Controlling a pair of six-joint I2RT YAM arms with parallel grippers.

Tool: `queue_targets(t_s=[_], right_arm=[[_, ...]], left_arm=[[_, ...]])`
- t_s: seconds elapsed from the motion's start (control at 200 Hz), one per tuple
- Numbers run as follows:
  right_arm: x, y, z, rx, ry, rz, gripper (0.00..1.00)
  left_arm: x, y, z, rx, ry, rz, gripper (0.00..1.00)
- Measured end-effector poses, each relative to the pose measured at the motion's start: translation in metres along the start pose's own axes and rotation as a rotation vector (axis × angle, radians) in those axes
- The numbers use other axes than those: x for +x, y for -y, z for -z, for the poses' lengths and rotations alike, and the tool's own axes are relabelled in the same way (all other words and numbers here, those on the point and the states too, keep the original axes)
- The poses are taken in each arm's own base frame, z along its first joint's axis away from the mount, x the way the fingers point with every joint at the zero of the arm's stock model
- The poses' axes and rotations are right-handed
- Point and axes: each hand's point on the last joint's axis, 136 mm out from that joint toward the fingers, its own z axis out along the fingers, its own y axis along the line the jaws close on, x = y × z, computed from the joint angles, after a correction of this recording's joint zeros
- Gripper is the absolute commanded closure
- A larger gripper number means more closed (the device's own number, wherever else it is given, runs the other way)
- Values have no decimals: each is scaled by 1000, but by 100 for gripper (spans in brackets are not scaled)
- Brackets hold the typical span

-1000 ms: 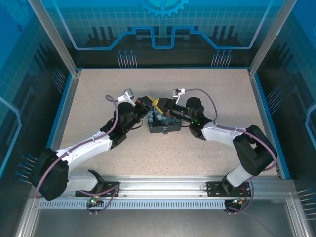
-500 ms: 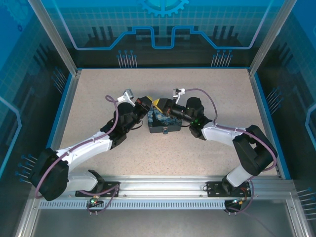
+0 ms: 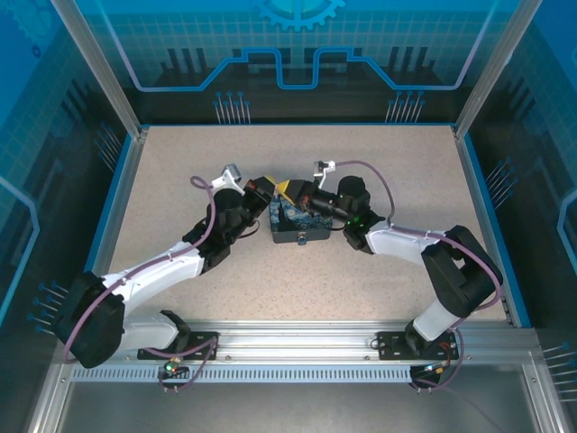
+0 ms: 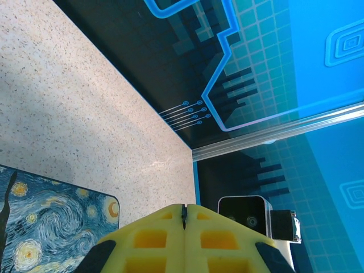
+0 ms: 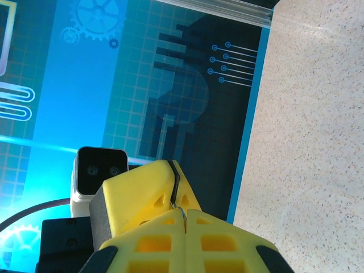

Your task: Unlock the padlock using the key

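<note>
Tabletop (image 3: 297,153) open all round, left claw (image 4: 183,208) and right claw (image 5: 183,212) pressed together, tips close above starry box (image 3: 303,231).

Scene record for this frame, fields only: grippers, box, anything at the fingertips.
left gripper: shut, yellow fingers pressed together
right gripper: shut, facing the left gripper closely
blue swirl-printed box: lying on the table, beneath where the two grippers meet
thin dark sliver: at the seam of the right fingertips, too small to identify
</note>
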Motion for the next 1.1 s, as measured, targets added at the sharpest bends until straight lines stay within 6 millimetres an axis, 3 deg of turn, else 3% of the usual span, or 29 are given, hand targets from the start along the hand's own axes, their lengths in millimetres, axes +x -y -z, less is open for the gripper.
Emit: queue_targets(t_s=[0.08,0.12,0.4,0.54,0.75,0.925,0.98,1.101], right_arm=[[0,-2,-1,-5,-3,3,94],[0,-3,-2,-7,-5,3,100],[1,-2,-3,-7,-12,0,100],[1,-2,-3,-9,-15,1,100],[-2,26,12,52,5,-20,100],[-7,39,32,89,32,-22,100],[-10,40,39,94,44,-19,100],[-15,43,55,106,60,-13,100]], left_arm=[[-2,1,1,2,7,1,100],[-2,1,1,3,11,1,100],[-4,0,1,2,21,2,100],[-4,0,8,1,19,-9,63],[-14,11,34,12,38,-35,28],[-23,13,56,-4,44,-70,13],[-22,9,60,-23,33,-93,2],[-9,-8,63,-107,-49,-140,1]])
